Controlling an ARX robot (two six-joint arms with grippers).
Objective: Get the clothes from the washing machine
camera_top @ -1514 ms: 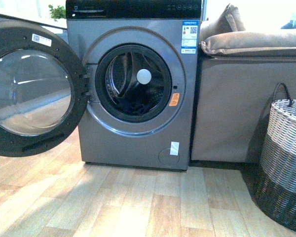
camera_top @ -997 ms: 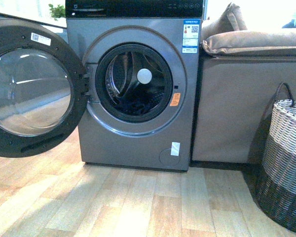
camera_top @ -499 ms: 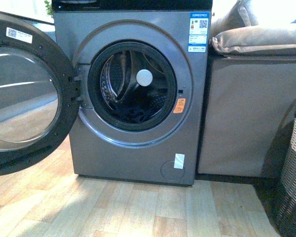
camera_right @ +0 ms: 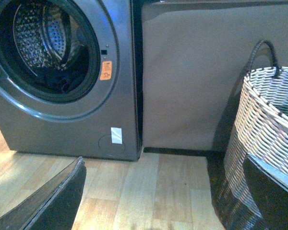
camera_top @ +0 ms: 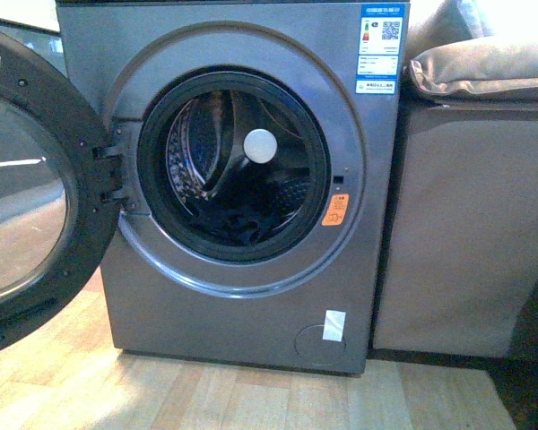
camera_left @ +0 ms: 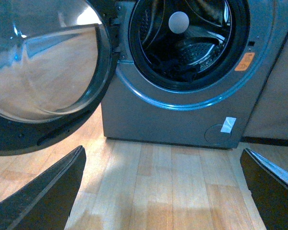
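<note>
Facing the washing machine [camera_top: 215, 313] head-on, we see its grey metal front filling most of the front view. It stands on a pale wooden floor [camera_top: 206, 399]. Its round, black-rimmed door [camera_top: 36, 206] is swung wide open to the left. Inside the perforated steel drum [camera_top: 193, 152], the clothes [camera_top: 238, 224] lie as a dark, crumpled heap at the bottom, close to the front rim of the opening. A small orange sticker [camera_top: 335, 210] sits just right of that opening. A beige sofa [camera_top: 466, 233] stands just beside the machine on its right.

From the left wrist camera, our left gripper [camera_left: 162, 158] is spread wide, its dark fingers [camera_left: 48, 191] far apart, holding nothing. It hangs over the floor, short of the machine and pointed at the open drum.

Our right gripper [camera_right: 163, 163] is equally wide open and empty, over the floor near the machine's lower right corner. A woven basket [camera_right: 273, 105] stands on the floor in front of the sofa.
</note>
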